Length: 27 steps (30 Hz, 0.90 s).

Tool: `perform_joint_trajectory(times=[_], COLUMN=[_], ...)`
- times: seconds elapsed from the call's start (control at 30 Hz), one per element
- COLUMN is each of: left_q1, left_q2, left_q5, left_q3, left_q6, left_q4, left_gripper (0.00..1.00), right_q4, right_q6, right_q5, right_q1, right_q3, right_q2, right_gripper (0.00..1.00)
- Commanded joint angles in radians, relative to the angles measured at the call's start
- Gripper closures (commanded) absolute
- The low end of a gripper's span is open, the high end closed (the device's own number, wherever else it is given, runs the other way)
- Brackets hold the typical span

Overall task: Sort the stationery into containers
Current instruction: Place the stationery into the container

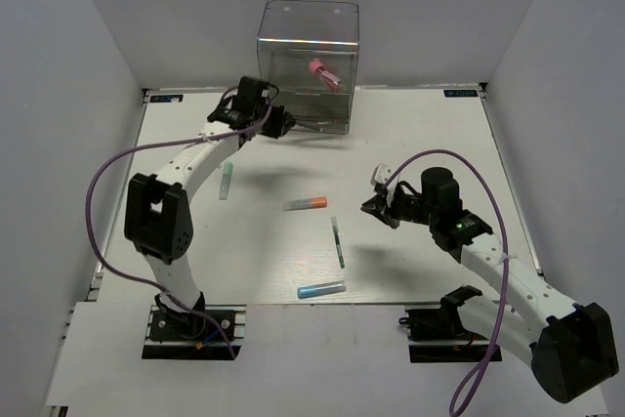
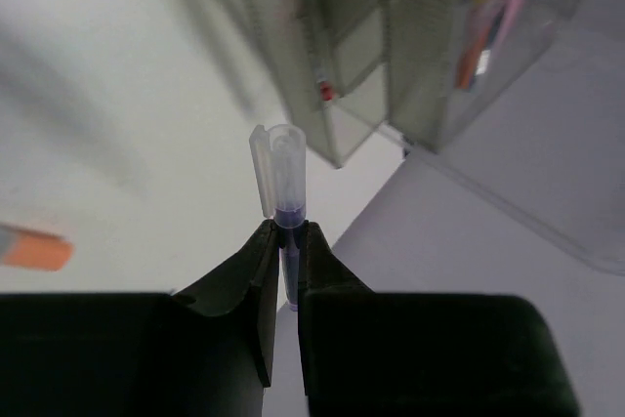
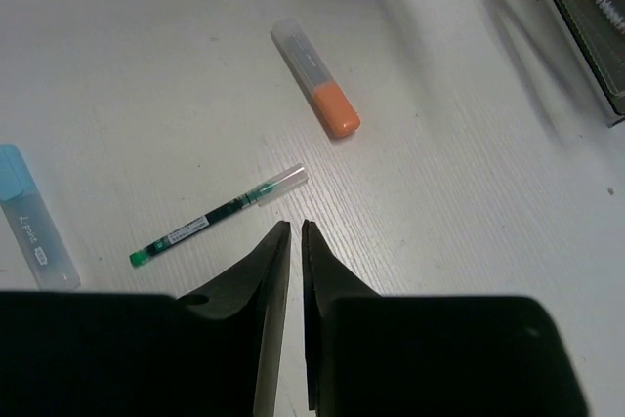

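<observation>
In L gripper (image 2: 286, 233), jaws pinched narrow, grips thin dark pen (image 2: 279, 171) close by drawer box (image 2: 439, 65); R gripper (image 3: 294, 227) near-shut, empty, near dark green pen (image 3: 220, 214); looks mid-sort, nxt prob needs pen lined up w/ a drawer.

Print on the light blue marker (image 3: 34, 231) and green pen (image 3: 220, 214) seems unreadably small.

Fig. count: 1 drawer box (image 1: 308, 36); 3 markers, i.e. orange-grey marker (image 1: 305, 203), lt-blue marker (image 1: 321, 290), pale-green marker (image 1: 226, 181); 3 thin pens, i.e. green pen (image 1: 338, 241), red pen in drawer, clear-capped pen (image 2: 282, 178) in my left gripper (image 2: 284, 231); 1 pink tube (image 1: 323, 73).
</observation>
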Motion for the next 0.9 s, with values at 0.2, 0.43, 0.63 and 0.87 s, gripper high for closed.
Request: perform_joint_trajectory(times=[0.2, 0.43, 0.63, 0.87], left_q1=[0.005, 0.005, 0.005, 0.005], left_q2=[0.311, 0.443, 0.464, 0.454], left_q5=[-0.072, -0.103, -0.103, -0.065], left_q3=[0.458, 0.541, 0.550, 0.550], left_q6=[0.009, -0.038, -0.048, -0.026], left_q4=[-0.009, -0.027, -0.017, 0.026], left_gripper=[1.00, 1.00, 0.81, 0.46], right_q4=[0.014, 0.022, 0.017, -0.041], right_q6=[-0.004, 0.002, 0.001, 0.005], right_q5=[0.018, 0.024, 0.027, -0.048], right_q1=[0.000, -0.003, -0.002, 0.005], right_q3=[-0.018, -0.031, -0.035, -0.006], right_q2=[-0.033, -0.050, -0.048, 0.041], right_gripper=[0.81, 0.77, 0.52, 0.38])
